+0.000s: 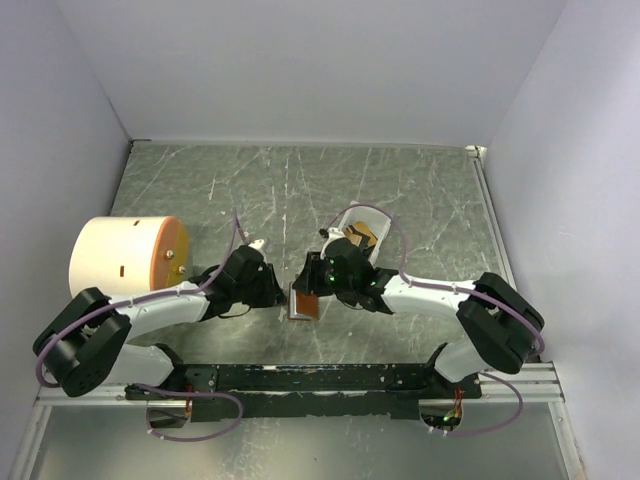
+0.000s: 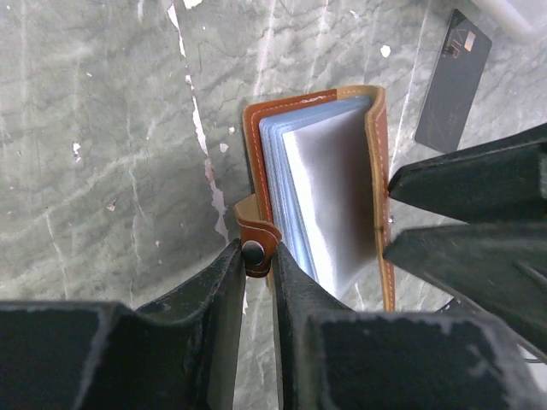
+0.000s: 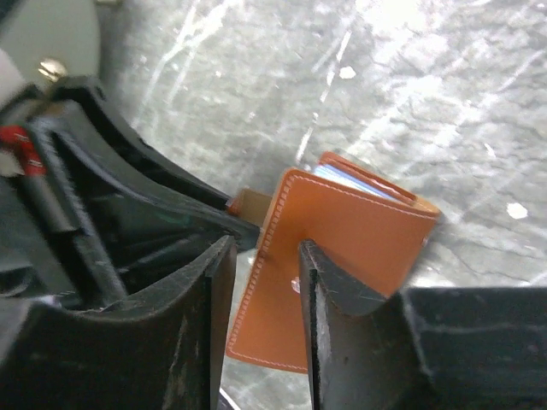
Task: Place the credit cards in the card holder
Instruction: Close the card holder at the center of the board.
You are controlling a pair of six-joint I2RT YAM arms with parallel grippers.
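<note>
The brown card holder [image 2: 320, 196] stands open at centre frame, the left gripper [image 2: 255, 256] pinched narrowly on its snap tab. The right gripper [image 3: 267, 252], slightly parted, meets the opposite cover; I cannot tell whether it grips. A dark credit card [image 2: 453, 81] lies flat on the bench [image 2: 102, 128], upper right, nearer the right gripper.

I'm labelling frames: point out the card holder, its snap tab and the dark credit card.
card holder [image 3: 350, 239], right wrist view, on its brown outer cover.
snap tab [image 2: 253, 249], left wrist view, on the button.
dark credit card [image 2: 453, 81], left wrist view, middle of its face.
</note>
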